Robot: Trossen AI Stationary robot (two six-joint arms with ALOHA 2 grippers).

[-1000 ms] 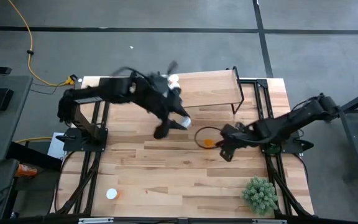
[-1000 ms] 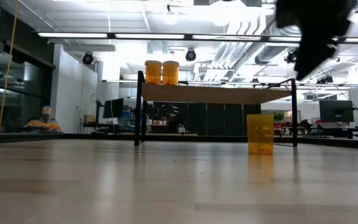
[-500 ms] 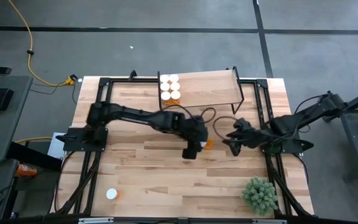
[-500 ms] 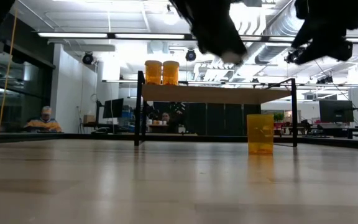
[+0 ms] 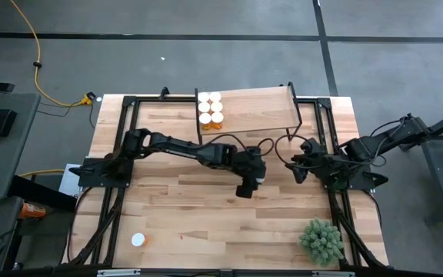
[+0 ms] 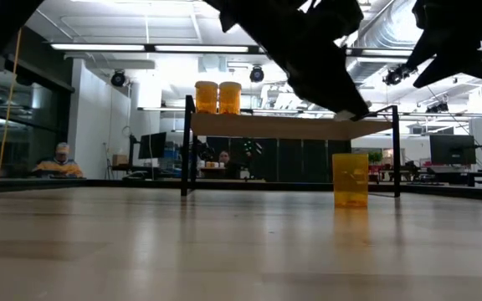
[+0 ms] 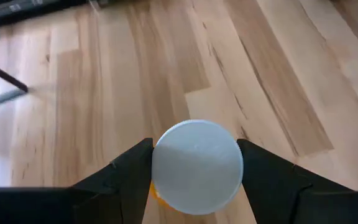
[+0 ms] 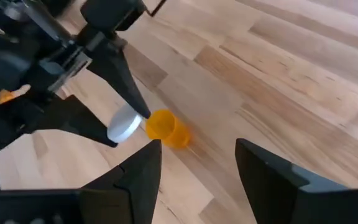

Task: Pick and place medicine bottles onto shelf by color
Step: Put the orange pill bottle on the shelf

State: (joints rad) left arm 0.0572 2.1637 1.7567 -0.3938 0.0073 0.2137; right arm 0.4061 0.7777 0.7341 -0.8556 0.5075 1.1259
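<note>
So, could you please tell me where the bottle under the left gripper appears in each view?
High view: hidden beneath the left gripper, mid-table.
Low view: bottle upright, right of centre, near the shelf.
Left wrist view: behind the white cap, bottom centre, between the fingers.
Right wrist view: left of centre.
Shared landmark: the left gripper above it.

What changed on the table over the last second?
The left gripper swung from the shelf down over the bottle at mid-table, fingers closed on a white cap. The right gripper backed away from it, empty. The shelved bottles stayed put.
</note>
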